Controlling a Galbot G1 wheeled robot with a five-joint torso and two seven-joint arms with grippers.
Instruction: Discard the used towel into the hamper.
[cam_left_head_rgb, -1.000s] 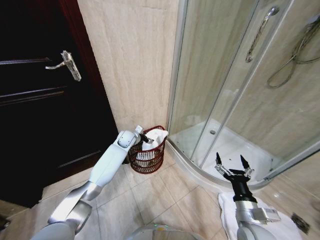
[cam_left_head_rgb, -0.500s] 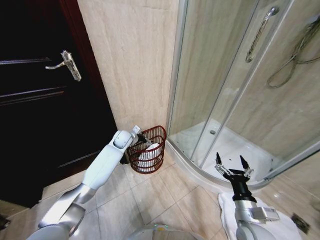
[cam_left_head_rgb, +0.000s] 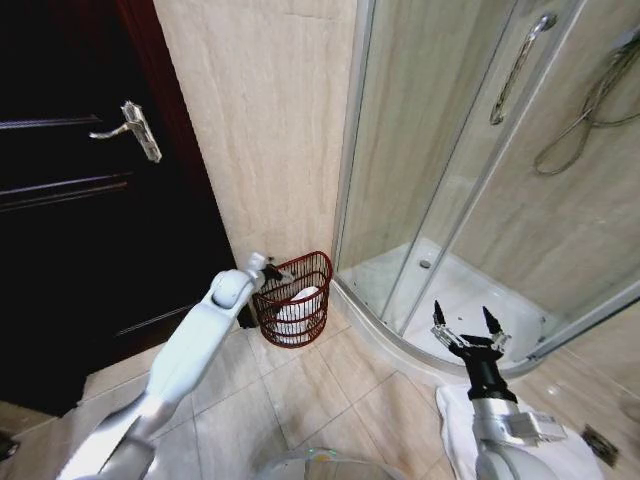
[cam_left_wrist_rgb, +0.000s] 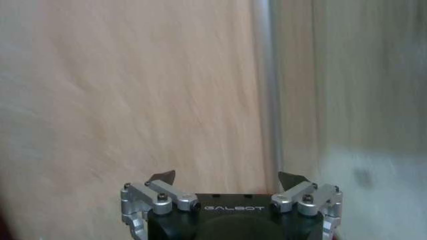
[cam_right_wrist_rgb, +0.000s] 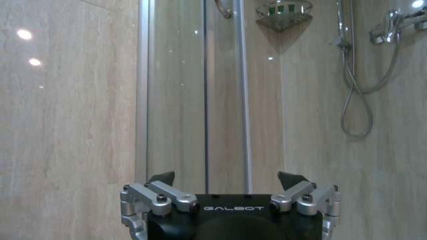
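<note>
The left claw (cam_left_head_rgb: 272, 270) is spread wide and holds nothing. It sits at the hamper's rim, on the 9 o'clock side. The hamper (cam_left_head_rgb: 297, 318) stands on the floor by the tan wall (cam_left_head_rgb: 260, 120), next to the glass shower (cam_left_head_rgb: 440, 160). A white towel (cam_left_head_rgb: 297, 305) lies inside the hamper, so I think the drop is done. The right claw (cam_left_head_rgb: 466, 325) waits spread and empty at about 4 o'clock from the hamper, above a white mat (cam_left_head_rgb: 455, 420).

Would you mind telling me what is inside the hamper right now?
A white towel lies bunched inside the hamper, below its rim. Whatever is beneath the towel is covered. The left gripper, open and empty, sits at the rim.
</note>
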